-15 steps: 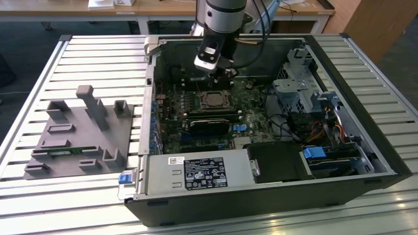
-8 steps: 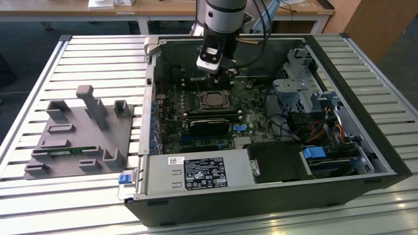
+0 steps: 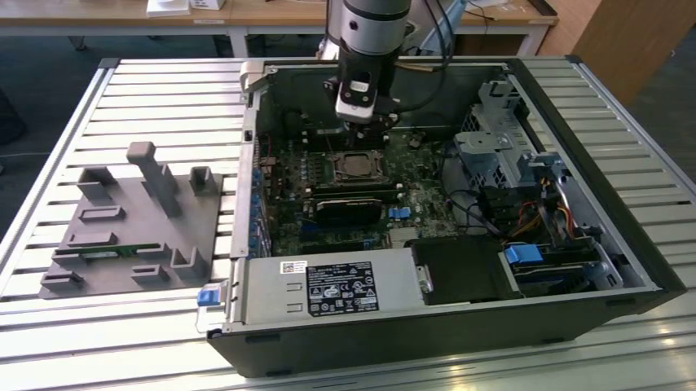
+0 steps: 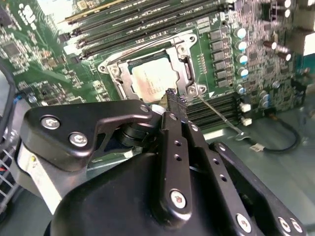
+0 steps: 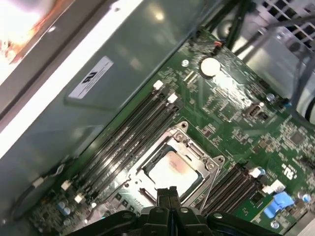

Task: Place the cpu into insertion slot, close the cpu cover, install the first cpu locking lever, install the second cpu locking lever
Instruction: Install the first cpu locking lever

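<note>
Cpu [image 4: 149,78], pale silvery-tan square, sits in insertion slot [image 4: 123,81]; pincer [image 4: 175,100] closed, empty.

Desk: slatted metal top [image 3: 163,98], carrying the case and a fixture.
Fixture: grey moulded block [image 3: 136,224] with upright posts and pockets, on the exterior view's left, just beside the case.
Computer case: dark open tower [image 3: 592,155] lying on its side.
Power supply: silver box with a black label [image 3: 326,289] at the case's near edge.
Long black card: [image 3: 350,208] seated across the green board.
Drive cage: grey perforated metal [image 3: 500,147], with orange and yellow cables [image 3: 539,216] near it.
Memory slots: long black parallel rows [image 5: 123,132].
Coin battery: round, silver [image 5: 209,65], on the board.
Sticker: white, on the case wall [image 5: 91,78].
Capacitors: a row of silver-topped cans [image 4: 241,49].
</note>
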{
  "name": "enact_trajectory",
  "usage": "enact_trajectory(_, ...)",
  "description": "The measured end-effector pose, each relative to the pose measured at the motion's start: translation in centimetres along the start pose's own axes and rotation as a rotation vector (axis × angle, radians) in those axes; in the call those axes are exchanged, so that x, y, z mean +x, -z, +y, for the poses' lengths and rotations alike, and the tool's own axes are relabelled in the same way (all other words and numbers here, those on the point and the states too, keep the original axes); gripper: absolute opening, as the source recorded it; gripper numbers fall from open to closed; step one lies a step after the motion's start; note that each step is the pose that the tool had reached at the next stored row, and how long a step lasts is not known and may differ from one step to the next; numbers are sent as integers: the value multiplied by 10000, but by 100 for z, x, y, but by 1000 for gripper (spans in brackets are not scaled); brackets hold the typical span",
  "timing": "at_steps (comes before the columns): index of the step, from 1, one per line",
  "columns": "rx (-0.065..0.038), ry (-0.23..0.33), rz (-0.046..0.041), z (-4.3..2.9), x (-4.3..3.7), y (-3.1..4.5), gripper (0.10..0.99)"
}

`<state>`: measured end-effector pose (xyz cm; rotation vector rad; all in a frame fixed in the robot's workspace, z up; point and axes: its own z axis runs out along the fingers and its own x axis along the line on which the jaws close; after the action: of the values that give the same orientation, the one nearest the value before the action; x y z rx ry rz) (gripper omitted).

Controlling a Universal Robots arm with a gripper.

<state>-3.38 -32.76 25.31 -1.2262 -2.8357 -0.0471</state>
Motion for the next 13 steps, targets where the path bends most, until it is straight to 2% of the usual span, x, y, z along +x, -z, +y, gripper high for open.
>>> enact_trajectory(13, 134, 2349, 9, 0, 0, -2, 106)
